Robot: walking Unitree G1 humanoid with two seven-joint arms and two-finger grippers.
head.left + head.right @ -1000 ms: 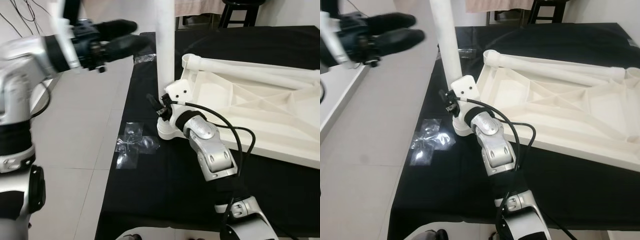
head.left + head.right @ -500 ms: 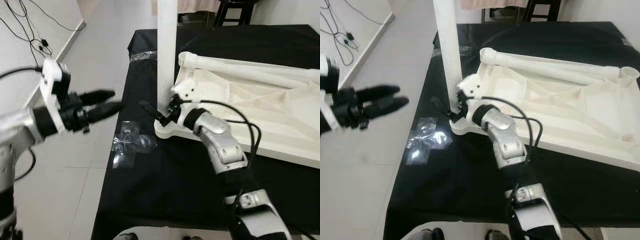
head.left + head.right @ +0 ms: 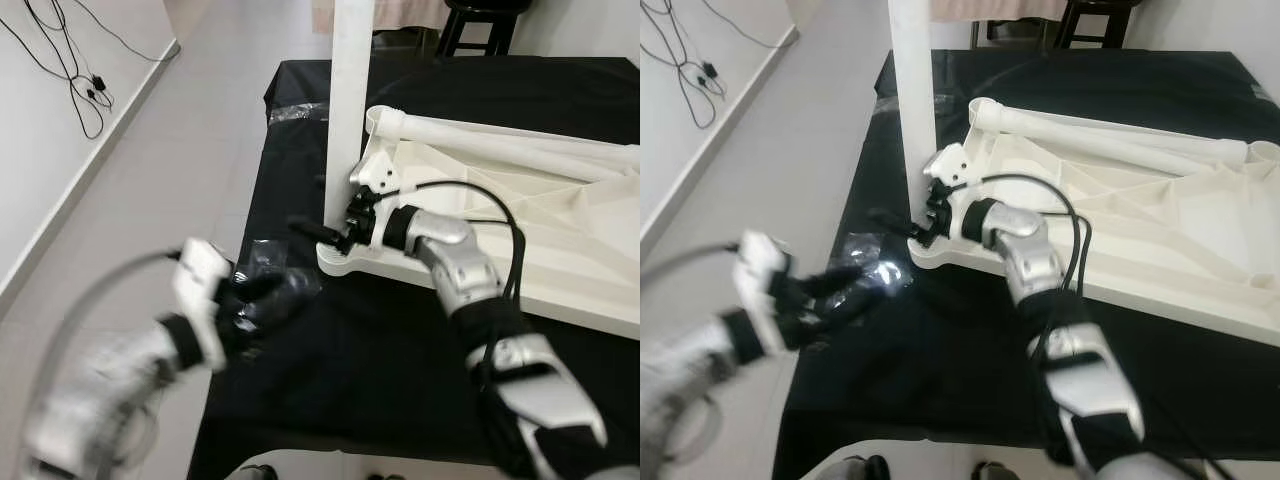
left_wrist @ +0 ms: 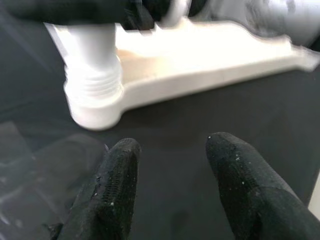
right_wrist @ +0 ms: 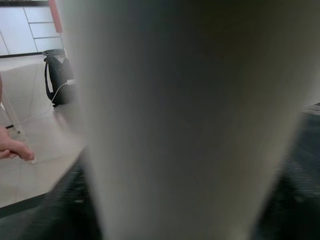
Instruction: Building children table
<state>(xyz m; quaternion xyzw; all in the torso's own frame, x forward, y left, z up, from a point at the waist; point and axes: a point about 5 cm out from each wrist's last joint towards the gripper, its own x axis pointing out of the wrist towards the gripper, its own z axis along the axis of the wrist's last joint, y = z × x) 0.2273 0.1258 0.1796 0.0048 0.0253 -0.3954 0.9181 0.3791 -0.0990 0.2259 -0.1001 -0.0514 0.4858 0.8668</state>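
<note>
Left gripper (image 3: 268, 298) dropped low, fingers apart | right gripper (image 3: 335, 236) seemingly clasps table leg (image 3: 350, 100)

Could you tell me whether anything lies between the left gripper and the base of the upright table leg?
Nothing visible does: between the left gripper and the table leg lies bare black cloth; clear plastic wrap lies alongside.

- Both eye views look forward and down from the head, sharing the black cloth (image 3: 330, 350) and upright white leg (image 3: 912, 110)
- Left wrist view sits low near the leg's base
- Right wrist view presses against the leg
</note>
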